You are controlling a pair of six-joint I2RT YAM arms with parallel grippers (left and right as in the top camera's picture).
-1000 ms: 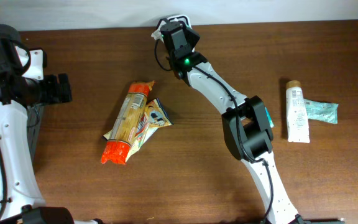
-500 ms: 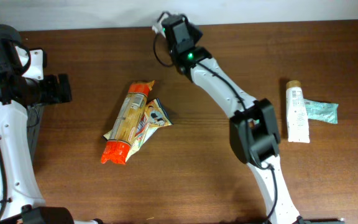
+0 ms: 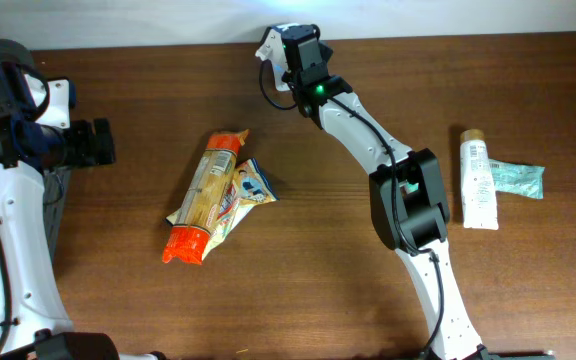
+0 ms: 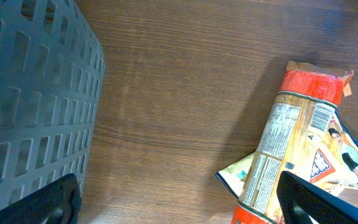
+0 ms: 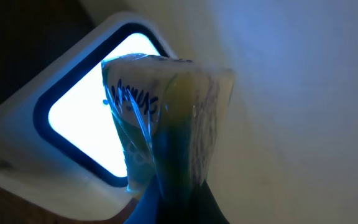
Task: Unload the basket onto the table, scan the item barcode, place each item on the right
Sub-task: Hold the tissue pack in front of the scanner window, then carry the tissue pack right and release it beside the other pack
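Nothing reads clearly: the pasta bag [image 4: 289,163] has a barcode [image 4: 321,116] and fine print too small to read, and the lettering on the packet [image 5: 166,118] is blurred.

**Right wrist view.** The packet [image 5: 166,124] is blurred and I cannot read its print. Its lower end is cut by the bottom edge, and it hides part of the scanner window [image 5: 79,124].

**Overhead.** I cannot make out that packet beneath the right gripper [image 3: 283,42].

**Left wrist view.** The pasta bag [image 4: 294,155] runs off the bottom edge and overlaps a snack pouch [image 4: 353,158]. The basket [image 4: 30,93] is cropped at the left. The left gripper [image 4: 178,205] shows only its fingertips [image 4: 45,202].
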